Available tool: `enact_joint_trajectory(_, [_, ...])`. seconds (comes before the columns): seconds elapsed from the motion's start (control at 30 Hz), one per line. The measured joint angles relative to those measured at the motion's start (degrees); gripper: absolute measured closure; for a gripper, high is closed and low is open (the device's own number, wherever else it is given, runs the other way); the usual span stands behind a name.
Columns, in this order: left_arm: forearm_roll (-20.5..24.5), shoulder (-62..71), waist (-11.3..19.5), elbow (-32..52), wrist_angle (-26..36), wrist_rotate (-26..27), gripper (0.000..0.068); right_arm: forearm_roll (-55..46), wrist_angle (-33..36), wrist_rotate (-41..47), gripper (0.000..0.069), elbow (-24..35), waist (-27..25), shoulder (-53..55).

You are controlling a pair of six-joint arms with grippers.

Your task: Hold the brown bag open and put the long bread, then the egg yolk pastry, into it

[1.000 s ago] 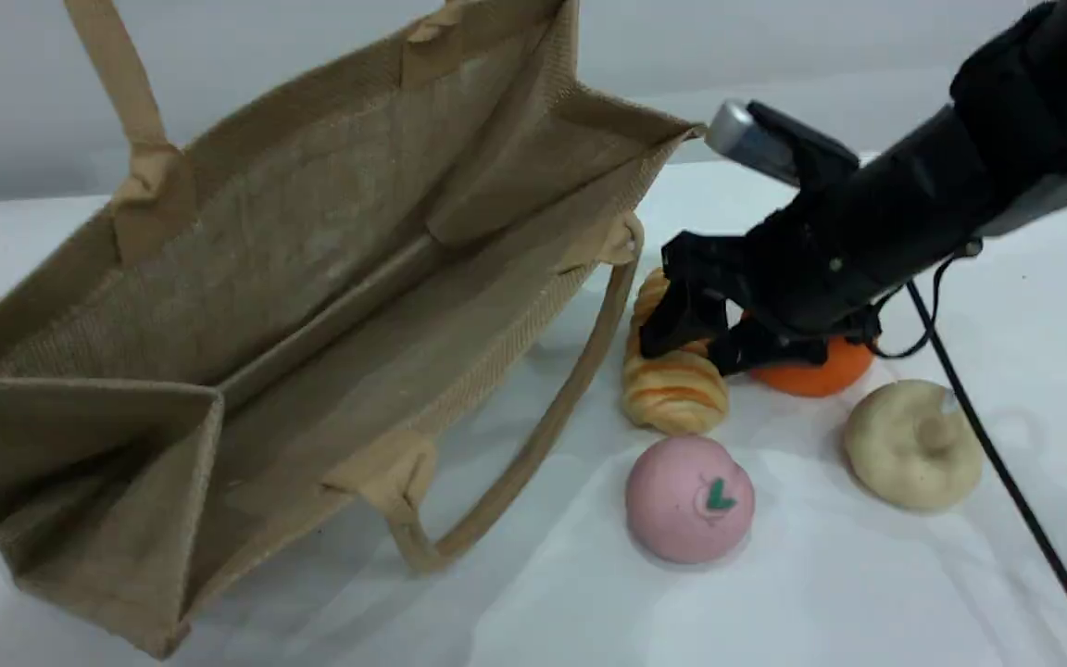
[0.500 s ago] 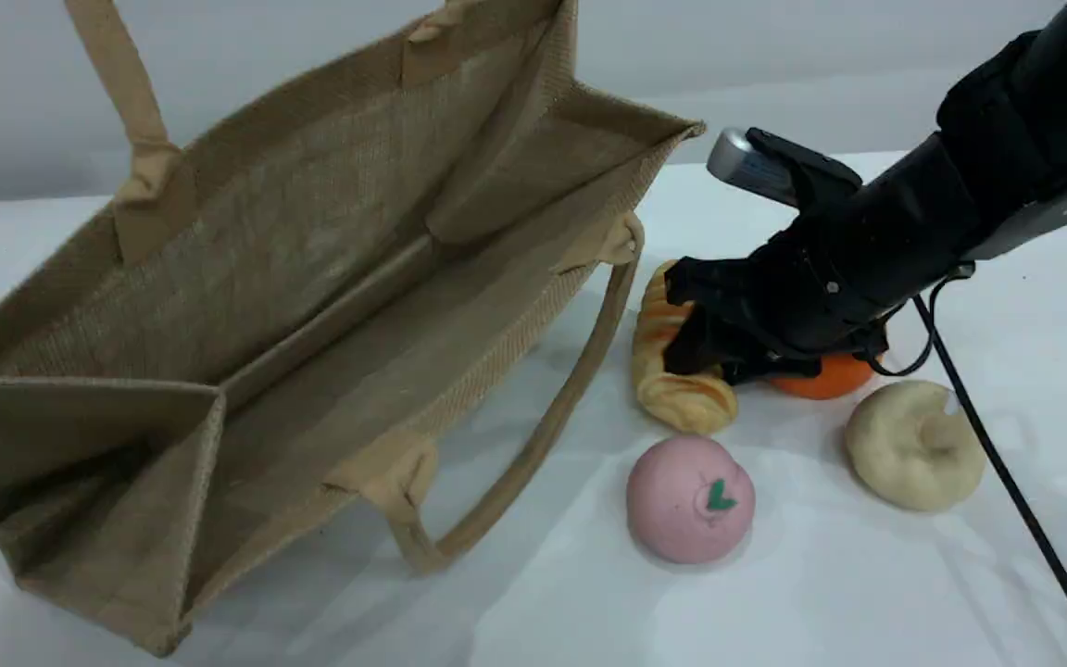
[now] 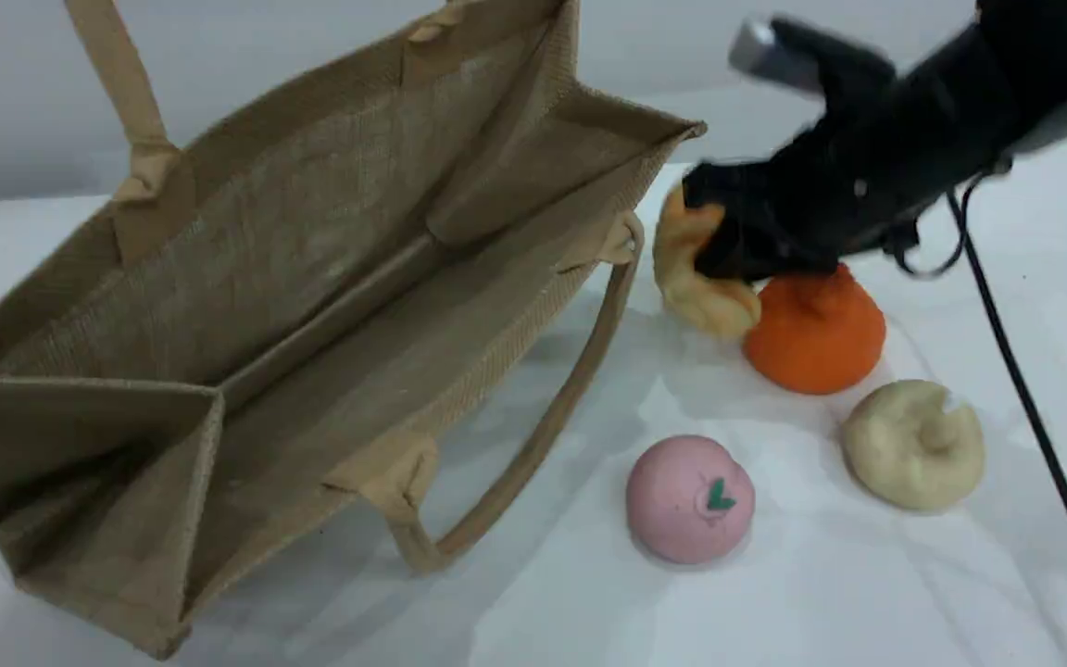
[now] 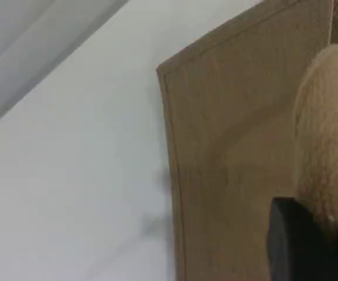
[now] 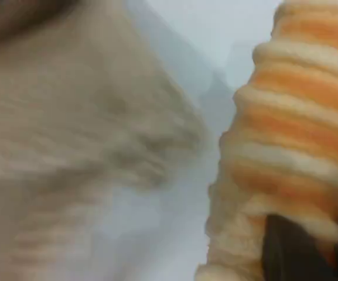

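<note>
The left tool (image 4: 309, 243) is closed together on the rear handle (image 3: 117, 74) of the brown bag (image 3: 311, 241). In the left wrist view the beige strap (image 4: 324, 129) runs straight down into the dark fingertip. In the scene view the same strap stands upright and leaves the top edge, so the arm itself is out of sight there.

The brown bag stands tilted on the white worktop (image 3: 774, 593), with its mouth gaping wide toward the camera. Its front handle (image 3: 543, 435) droops in a loop onto the worktop.

Right of the bag lies a pink ball (image 3: 689, 500), whose only marking is a small green leaf (image 3: 719, 496).

Above and behind it the right tool (image 3: 723, 245) is clamped on the long bread (image 3: 705, 296), gripping it near its upper end. The loaf hangs off the worktop, bent, beside the bag's right corner. The right wrist view shows its orange-striped ridges (image 5: 292, 146) close against the fingertip. The right arm slants down from the upper right corner, blurred.

Below the tool sits an orange stemmed item (image 3: 816, 333), with the bread's lower end just beside it. The egg yolk pastry (image 3: 911, 443) rests on the worktop further right, apart from both. A black cable (image 3: 1034, 417) runs past it.
</note>
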Motion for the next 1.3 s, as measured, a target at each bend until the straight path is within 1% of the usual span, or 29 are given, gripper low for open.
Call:
enact_joint_trajectory(0.13, [0.0,0.0,0.0,0.0,0.0,0.0,0.0593,-1.1,-4.1,0.0,0.0633,-0.1,-0.3,-4.1])
enact_joint_trajectory(0.23, [0.0,0.0,0.0,0.0,0.0,0.0,0.0593,-1.1,-7.1,-0.1,0.0633,-0.1,-1.9,-6.0])
enact_joint_trajectory(0.33, [0.0,0.0,0.0,0.0,0.0,0.0,0.0593,-2.1,-6.5,0.3,0.0636,0.0,-4.9,-7.9])
enact_joint_trajectory(0.4, [0.0,0.0,0.0,0.0,0.0,0.0,0.0593,-3.2,-3.7,0.9,0.0636,0.0,-6.9,-9.7])
enact_joint_trajectory(0.5, [0.0,0.0,0.0,0.0,0.0,0.0,0.0593,-7.3,4.2,4.0,0.0636,0.0,-9.1,-13.0])
enact_joint_trajectory(0.57, [0.0,0.0,0.0,0.0,0.0,0.0,0.0593,-10.2,9.8,6.6,0.0636,0.0,-9.2,-15.1])
enact_joint_trajectory(0.63, [-0.1,0.0,0.0,0.0,0.0,0.0,0.0593,-13.2,17.4,7.7,0.0639,0.0,-9.1,-16.7])
enact_joint_trajectory(0.7, [-0.3,0.0,0.0,0.0,0.0,0.0,0.0593,-14.5,23.3,8.0,0.064,0.0,-8.9,-17.0])
enact_joint_trajectory(0.83, [-1.6,0.0,-0.1,0.0,0.0,0.0,0.0593,-14.5,33.2,8.0,0.0643,1.1,-5.9,-16.9])
enact_joint_trajectory(0.9, [-1.6,0.0,-0.1,0.0,0.0,0.0,0.0593,-13.9,34.8,8.0,0.0643,2.4,-3.3,-16.7])
enact_joint_trajectory(1.0, [-2.3,0.0,-0.1,0.0,0.0,0.0,0.0593,-13.2,34.9,8.5,0.0645,3.7,1.2,-16.0])
enact_joint_trajectory(1.07, [-2.8,0.0,-0.1,0.0,0.0,0.0,0.0593,-12.0,32.7,8.4,0.0645,3.7,4.6,-15.4])
enact_joint_trajectory(1.17, [-2.8,0.0,-0.1,0.0,0.0,0.0,0.0593,-10.8,25.9,9.2,0.0645,3.7,9.5,-14.4])
enact_joint_trajectory(1.3, [-3.3,0.0,-0.1,0.0,0.0,0.0,0.0593,-8.7,19.5,10.6,0.0645,3.6,13.6,-12.4])
